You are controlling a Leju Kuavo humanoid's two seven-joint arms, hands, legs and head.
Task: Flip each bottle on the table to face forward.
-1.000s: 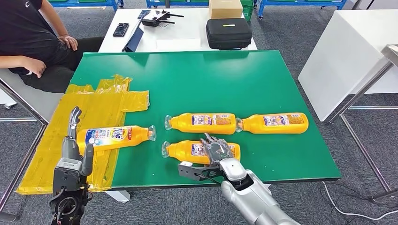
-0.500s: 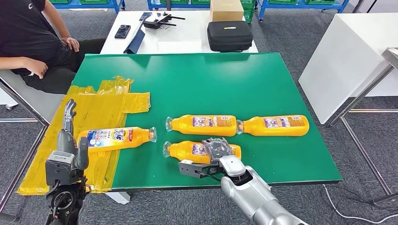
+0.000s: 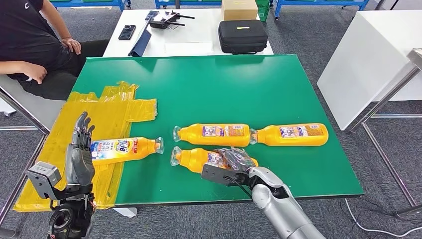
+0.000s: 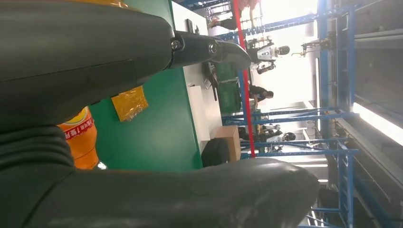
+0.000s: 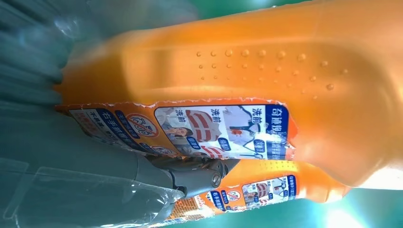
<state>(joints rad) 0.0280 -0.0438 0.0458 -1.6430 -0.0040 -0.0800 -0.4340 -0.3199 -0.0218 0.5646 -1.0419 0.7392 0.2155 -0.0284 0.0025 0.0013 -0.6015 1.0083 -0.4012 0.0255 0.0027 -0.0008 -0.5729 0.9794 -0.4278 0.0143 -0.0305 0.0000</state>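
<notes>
Several orange bottles lie on their sides on the green table (image 3: 209, 89). The left bottle (image 3: 124, 148) rests on a yellow sheet (image 3: 99, 114), its blue-and-white label up. My left hand (image 3: 79, 149) stands just left of it, fingers straight and apart, holding nothing; the left wrist view shows that bottle (image 4: 81, 142) beyond the thumb. My right hand (image 3: 238, 160) wraps over the base end of the near middle bottle (image 3: 196, 158). In the right wrist view this bottle (image 5: 237, 71) lies against the palm, a finger (image 5: 199, 175) crossing its label. Two more bottles (image 3: 214, 134) (image 3: 291, 133) lie end to end behind it.
A person (image 3: 30, 45) sits at the back left corner. Behind the green table a white table carries a black case (image 3: 242, 35), a cardboard box (image 3: 239, 9) and a phone (image 3: 128, 31). Another white table (image 3: 368, 55) stands to the right. My right hand is close to the front edge.
My right hand has rolled from lying flat on the near middle bottle to closing around its base. My left hand has turned and drawn back, its fingers now spread upright beside the left bottle.
</notes>
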